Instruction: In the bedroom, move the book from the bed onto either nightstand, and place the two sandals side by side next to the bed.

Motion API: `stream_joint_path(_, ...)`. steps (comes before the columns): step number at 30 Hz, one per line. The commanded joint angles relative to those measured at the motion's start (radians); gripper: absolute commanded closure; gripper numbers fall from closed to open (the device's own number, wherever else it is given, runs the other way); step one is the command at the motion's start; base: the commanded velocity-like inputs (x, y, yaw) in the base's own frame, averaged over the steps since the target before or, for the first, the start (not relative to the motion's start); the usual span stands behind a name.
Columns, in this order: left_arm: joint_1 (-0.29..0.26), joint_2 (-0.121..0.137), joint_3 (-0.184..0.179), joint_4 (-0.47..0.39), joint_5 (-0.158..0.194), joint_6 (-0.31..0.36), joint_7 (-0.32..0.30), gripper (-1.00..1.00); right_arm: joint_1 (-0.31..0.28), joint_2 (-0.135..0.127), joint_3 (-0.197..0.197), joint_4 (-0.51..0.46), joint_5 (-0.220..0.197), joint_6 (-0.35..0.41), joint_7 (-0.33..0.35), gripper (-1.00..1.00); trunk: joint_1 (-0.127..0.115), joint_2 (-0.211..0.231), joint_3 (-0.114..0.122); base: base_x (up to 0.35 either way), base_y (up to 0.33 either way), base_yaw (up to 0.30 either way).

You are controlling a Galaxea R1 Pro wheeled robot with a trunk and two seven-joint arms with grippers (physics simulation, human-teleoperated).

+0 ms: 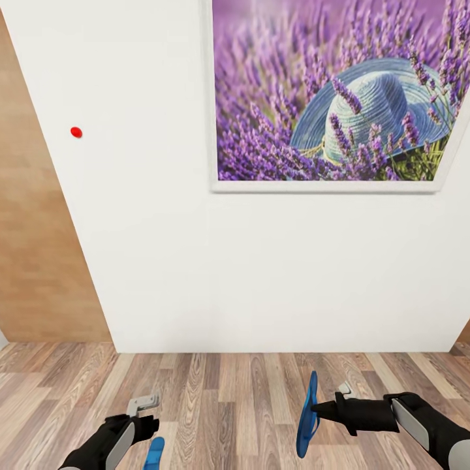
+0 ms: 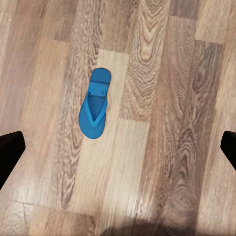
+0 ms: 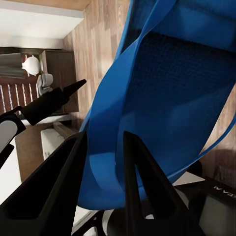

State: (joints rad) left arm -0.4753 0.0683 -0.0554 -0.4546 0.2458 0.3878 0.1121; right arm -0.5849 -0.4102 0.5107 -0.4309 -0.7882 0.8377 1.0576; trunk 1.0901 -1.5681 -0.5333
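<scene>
Blue sandal [image 3: 162, 93] between right fingers [image 3: 140, 187]; no legible writing.

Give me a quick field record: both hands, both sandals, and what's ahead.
right hand: shut on a blue sandal, held on edge above the floor
left hand: open, empty, above the second sandal
second sandal: lying flat on the wood floor, straps up
ahead: white wall with a lavender picture
</scene>
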Motion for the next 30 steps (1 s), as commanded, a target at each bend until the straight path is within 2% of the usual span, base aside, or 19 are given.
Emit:
stream_joint_path(1, 0.000, 0.001, -0.006, -0.002, 0.010, 0.005, 0.008, -1.00, -0.001, -0.001, 0.005, 0.000, -0.008, 0.006, 0.002, 1.00, 0.004, -0.008, -0.004, 0.000, 0.000, 0.000)
stream_joint_path(30, 0.000, 0.001, -0.007, -0.001, 0.010, 0.003, 0.008, -1.00, -0.001, -0.001, 0.005, -0.001, -0.009, 0.005, 0.002, 1.00, 0.115, -0.211, -0.095, 0.000, 0.000, 0.000)
